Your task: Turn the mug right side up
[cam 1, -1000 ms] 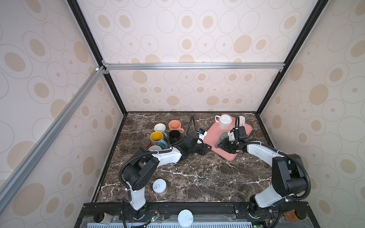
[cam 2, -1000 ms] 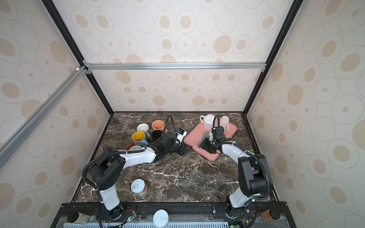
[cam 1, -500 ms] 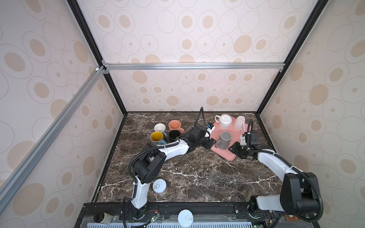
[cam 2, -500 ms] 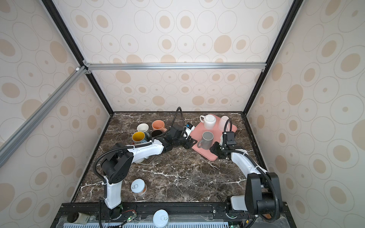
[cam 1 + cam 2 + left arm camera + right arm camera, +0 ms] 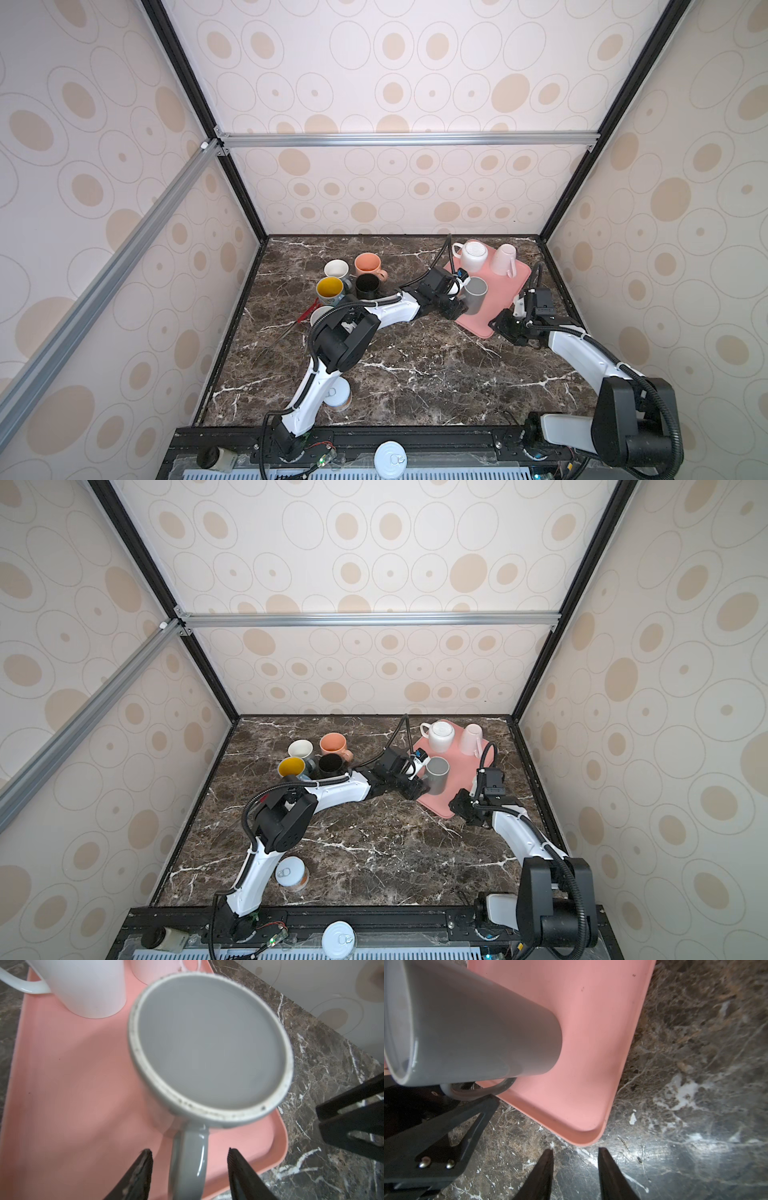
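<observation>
Mugs at the left (yellow mug (image 5: 330, 289), orange mug (image 5: 368, 264)) stood upright on the marble table (image 5: 415, 365) and played no part here.

Left gripper (image 5: 189, 1150) had come in over the last second, from mid-table to the left edge of the pink tray (image 5: 513, 282). Its fingers (image 5: 145, 1167) sat about half open on either side of the handle (image 5: 188, 1159). A gap showed on both sides, so nothing was gripped yet.

Grey mug (image 5: 475, 293) was on the tray, base up, with its unglazed foot ring facing the left wrist camera. It was still inverted. White mug (image 5: 471, 255) behind it looked inverted too.

Right gripper (image 5: 575, 1150) had been at the grey mug a second earlier. It had since backed off to the tray's near corner, fingers part open and empty over bare marble.

My read: the job passed to the left arm and the right arm cleared out. No real progress on the flip yet. It still needed the handle grasp, then lift, rotate and set down. A handle-only grip might let the mug swing while it rotates.
</observation>
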You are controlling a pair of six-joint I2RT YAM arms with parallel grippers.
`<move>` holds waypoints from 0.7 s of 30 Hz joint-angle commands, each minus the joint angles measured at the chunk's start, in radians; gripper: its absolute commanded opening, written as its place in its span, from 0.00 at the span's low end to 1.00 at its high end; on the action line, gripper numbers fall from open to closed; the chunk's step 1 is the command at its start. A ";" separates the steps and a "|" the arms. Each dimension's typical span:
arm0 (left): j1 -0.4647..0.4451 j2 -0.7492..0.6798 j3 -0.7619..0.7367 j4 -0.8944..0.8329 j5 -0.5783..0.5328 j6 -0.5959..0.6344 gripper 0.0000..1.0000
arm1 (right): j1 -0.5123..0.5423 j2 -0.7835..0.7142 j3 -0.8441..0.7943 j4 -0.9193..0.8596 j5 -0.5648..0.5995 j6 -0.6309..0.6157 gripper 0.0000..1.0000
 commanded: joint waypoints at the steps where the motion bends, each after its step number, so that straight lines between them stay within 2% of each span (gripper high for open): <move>1: -0.003 0.035 0.098 -0.071 -0.012 0.042 0.55 | -0.005 0.020 0.010 0.005 -0.007 -0.006 0.39; 3: -0.003 0.053 0.135 -0.105 -0.031 0.050 0.52 | -0.005 0.027 0.013 0.004 -0.009 -0.008 0.39; 5: -0.004 0.062 0.155 -0.122 -0.036 0.055 0.42 | -0.003 0.030 0.011 0.005 -0.010 -0.008 0.39; 9: -0.005 0.039 0.137 -0.104 -0.039 0.067 0.03 | -0.004 0.029 -0.006 0.017 -0.017 0.000 0.39; 10: -0.005 0.027 0.124 -0.091 -0.042 0.069 0.00 | -0.004 0.026 -0.008 0.021 -0.020 0.004 0.39; 21: -0.005 -0.170 -0.093 0.087 -0.082 0.068 0.00 | -0.005 -0.027 -0.035 0.049 -0.046 0.046 0.40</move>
